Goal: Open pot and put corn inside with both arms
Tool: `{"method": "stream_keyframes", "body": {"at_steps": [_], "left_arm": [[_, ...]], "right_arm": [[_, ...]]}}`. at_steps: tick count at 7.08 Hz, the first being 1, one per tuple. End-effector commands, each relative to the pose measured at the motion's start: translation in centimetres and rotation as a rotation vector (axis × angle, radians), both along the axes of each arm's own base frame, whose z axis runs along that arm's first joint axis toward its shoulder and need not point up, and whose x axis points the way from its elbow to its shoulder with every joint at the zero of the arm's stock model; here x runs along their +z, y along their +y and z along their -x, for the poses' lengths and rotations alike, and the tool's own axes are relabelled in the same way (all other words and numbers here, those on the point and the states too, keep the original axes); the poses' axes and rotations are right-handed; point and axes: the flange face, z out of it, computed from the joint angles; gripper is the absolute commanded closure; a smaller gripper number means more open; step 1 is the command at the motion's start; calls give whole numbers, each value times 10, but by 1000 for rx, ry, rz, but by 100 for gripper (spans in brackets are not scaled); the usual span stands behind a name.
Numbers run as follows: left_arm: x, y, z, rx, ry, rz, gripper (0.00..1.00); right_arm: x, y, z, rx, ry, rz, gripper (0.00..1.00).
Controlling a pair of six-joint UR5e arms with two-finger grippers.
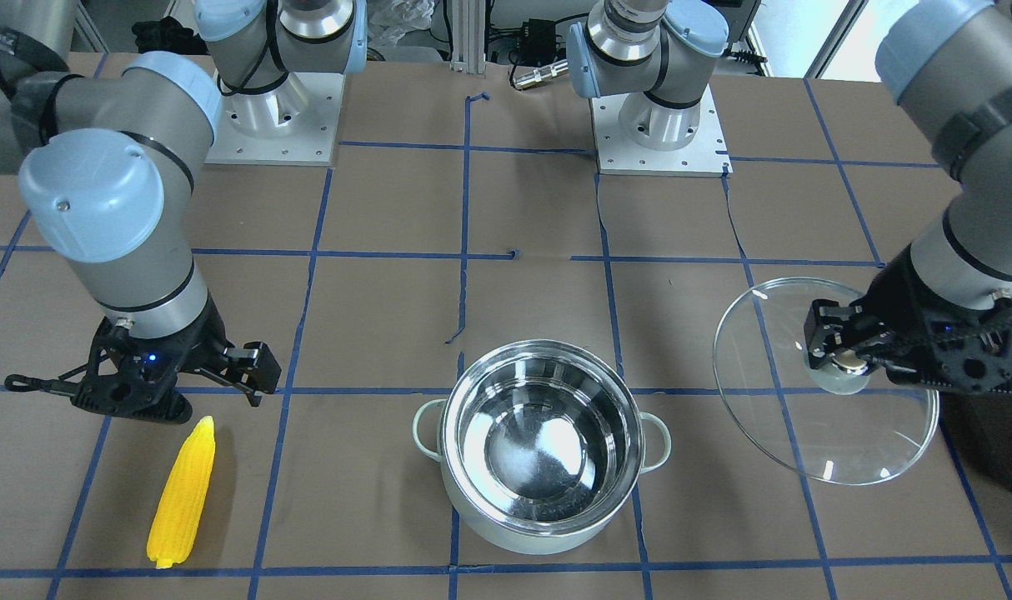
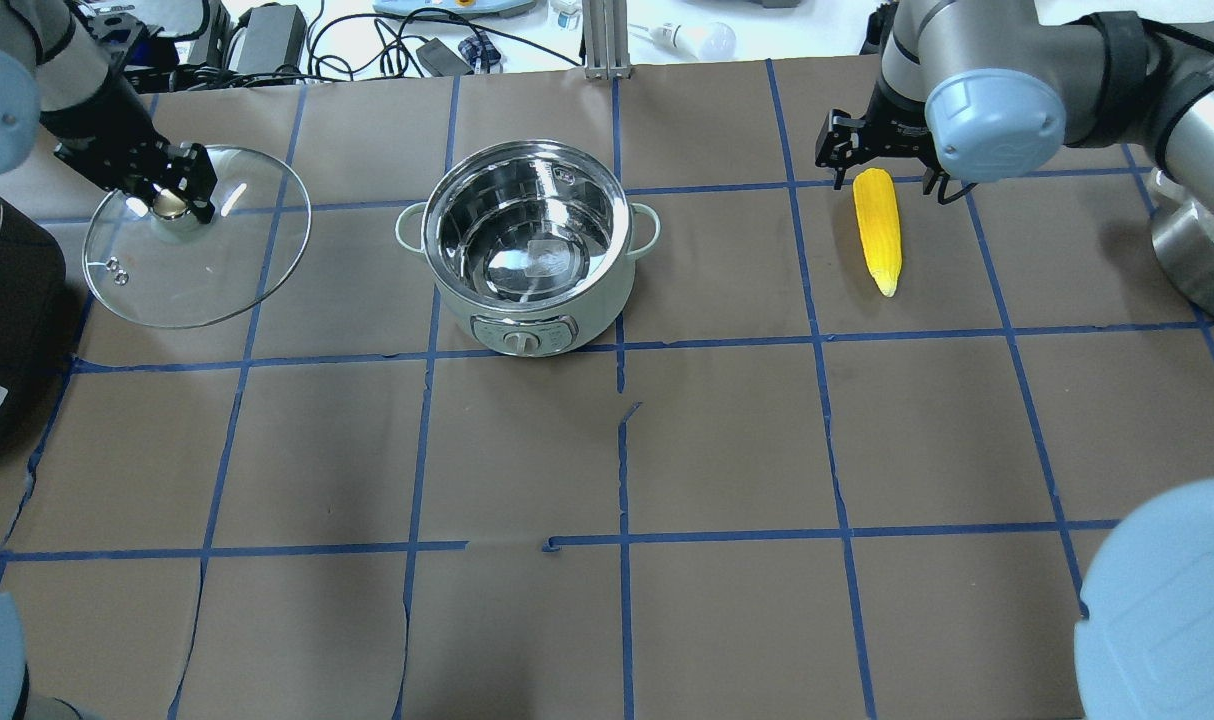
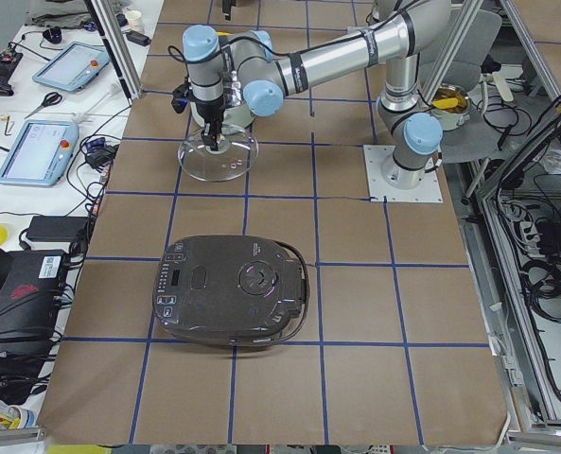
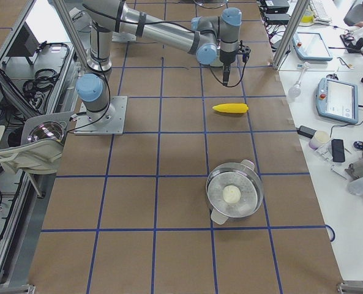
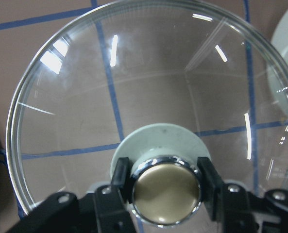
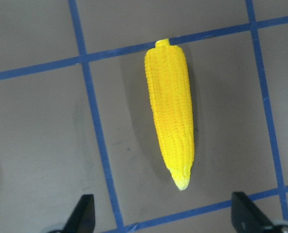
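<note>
The bright yellow plastic corn cob [image 6: 170,111] looks light, stiff and slick; the spread right gripper [image 6: 165,221] should pinch its thick middle. The left gripper [image 5: 165,189] clamps the clear glass lid [image 5: 148,87] by its knob.

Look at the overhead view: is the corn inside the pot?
No, the corn lies on the table, well apart from the open pot.

Overhead, front views oppose, share pot [image 1: 524,536]; wrist views close, seemingly straight down.
</note>
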Motion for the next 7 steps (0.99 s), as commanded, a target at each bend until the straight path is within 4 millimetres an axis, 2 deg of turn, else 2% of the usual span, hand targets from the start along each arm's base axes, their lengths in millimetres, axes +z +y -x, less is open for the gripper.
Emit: {"method": "stream_keyframes", "body": {"at_steps": [1,2,3,4,5,6,7], "left_arm": [[-74,9,-8,16,15,-14,100],[-97,8,-7,15,44,-43,100],[-113,5,-13,25,44,-58,100],[-126,7,-30,55,56,-73,100],[-126,10,-40,78,55,-63,100],[-134,15,-38,97,52,-50,100],[-148,26,-34,113,47,-36,100]], "right_arm": [[-62,-29,31,-44,6,11,0],[-93,-41,34,-45,4,4,0],[-106,-43,34,-44,4,-12,0],[-125,-48,34,-29,6,-6,0],[-137,-51,35,23,10,-16,0],[-138,-51,36,48,22,-7,0],[-136,-52,38,40,41,-6,26]]}}
